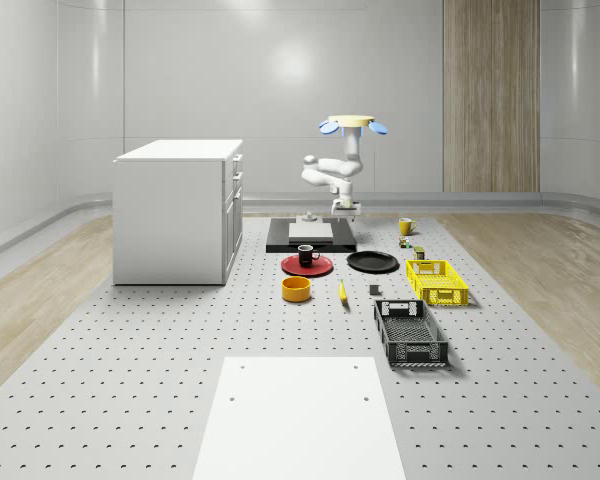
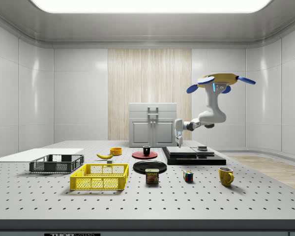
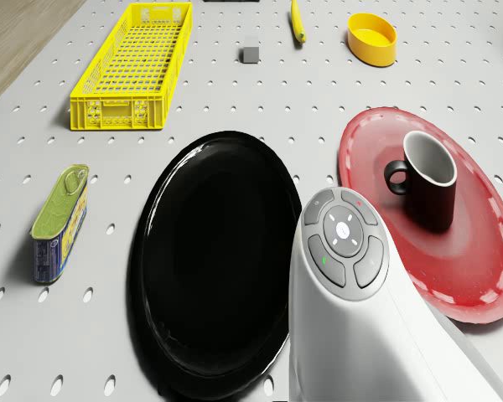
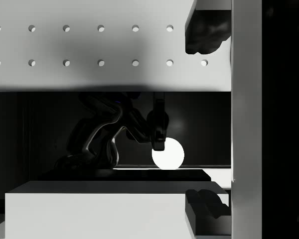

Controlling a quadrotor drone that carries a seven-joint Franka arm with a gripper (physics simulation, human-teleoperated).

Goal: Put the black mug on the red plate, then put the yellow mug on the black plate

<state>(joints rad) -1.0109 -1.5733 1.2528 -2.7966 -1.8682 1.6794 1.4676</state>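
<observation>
The black mug (image 1: 307, 255) (image 2: 146, 150) (image 3: 430, 180) stands upright on the red plate (image 1: 298, 267) (image 2: 137, 155) (image 3: 478, 260). Beside it lies the bare black plate (image 1: 372, 262) (image 2: 150, 166) (image 3: 214, 260). The yellow mug (image 1: 406, 226) (image 2: 226, 176) stands on the table, apart at the whole-scene view's right. The drone (image 1: 355, 125) (image 2: 219, 81) hovers over the low black platform (image 1: 311, 235) (image 2: 191, 155). My gripper (image 1: 345, 208) (image 2: 179, 142) (image 4: 205, 119) hangs just above that platform, open, with nothing between its fingers (image 4: 204, 32).
A white cabinet (image 1: 180, 210) stands left in the whole-scene view. Near the plates are a yellow bowl (image 1: 297, 289) (image 3: 371, 38), a banana (image 1: 342, 291), a can (image 2: 152, 176) (image 3: 59, 222), a cube (image 2: 188, 176), a yellow crate (image 1: 437, 281) (image 3: 134, 67) and a black crate (image 1: 410, 333).
</observation>
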